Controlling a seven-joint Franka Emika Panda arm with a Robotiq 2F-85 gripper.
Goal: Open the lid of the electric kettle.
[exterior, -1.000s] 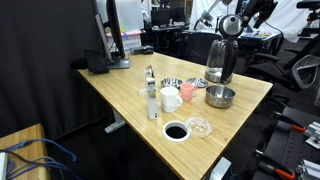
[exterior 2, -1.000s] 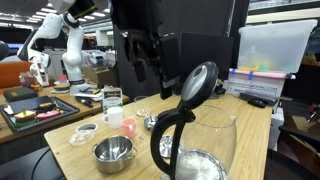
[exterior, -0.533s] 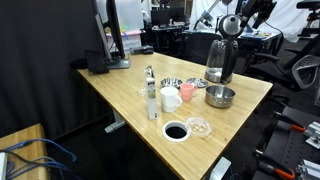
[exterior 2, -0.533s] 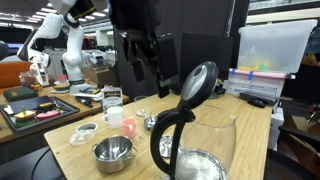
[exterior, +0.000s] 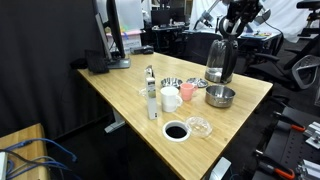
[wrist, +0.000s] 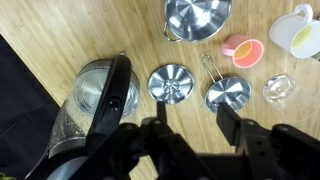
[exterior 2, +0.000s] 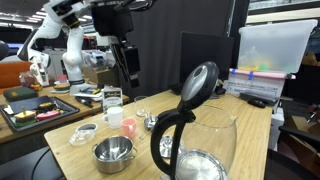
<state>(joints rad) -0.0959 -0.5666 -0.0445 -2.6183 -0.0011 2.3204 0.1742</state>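
The electric kettle (exterior 2: 195,145) stands on the wooden table, clear-bodied with a black handle. It also shows in an exterior view (exterior: 219,62) and at the left of the wrist view (wrist: 88,100). Its dark round lid (exterior 2: 198,82) is tilted up and open, and appears edge-on in the wrist view (wrist: 118,88). My gripper (wrist: 193,125) is open and empty. It hangs high above the table beside the kettle and touches nothing. It also shows in both exterior views (exterior 2: 125,62) (exterior: 237,20).
A steel bowl (wrist: 197,17) (exterior 2: 113,152), a white mug (wrist: 300,30) (exterior: 170,99), a pink cup (wrist: 242,48), two steel discs (wrist: 172,84) (wrist: 228,94) and a small glass (wrist: 281,89) sit near the kettle. A clear dish (exterior: 198,126) and a thin box (exterior: 152,100) stand toward the table edge.
My gripper has shifted sideways, moving left in the close exterior view. The kettle and its raised lid have not moved.
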